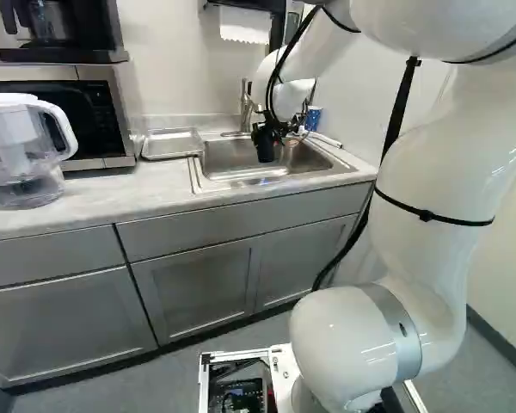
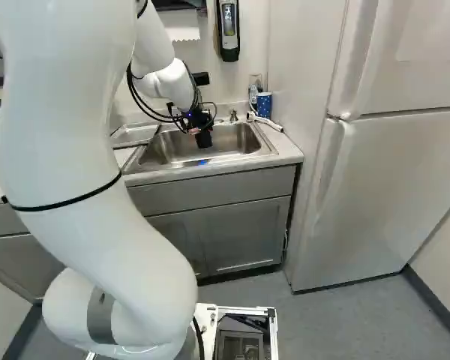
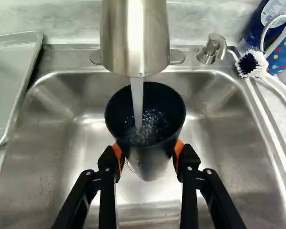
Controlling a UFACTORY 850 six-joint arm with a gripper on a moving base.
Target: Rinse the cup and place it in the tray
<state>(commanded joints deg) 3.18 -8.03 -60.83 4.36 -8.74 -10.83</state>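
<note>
Bubbling inside the cup [image 3: 150, 160], water [image 3: 137, 102] veiling its bottom, wrist-view tray [image 3: 7, 81] cut off

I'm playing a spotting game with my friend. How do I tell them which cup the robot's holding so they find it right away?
Find the steel sink in the counter. Under its running faucet, the black pincer with orange pads holds a dark cup. Unlike the spotted blue container beside the sink, this one looks plain and has water pouring into it.
</note>
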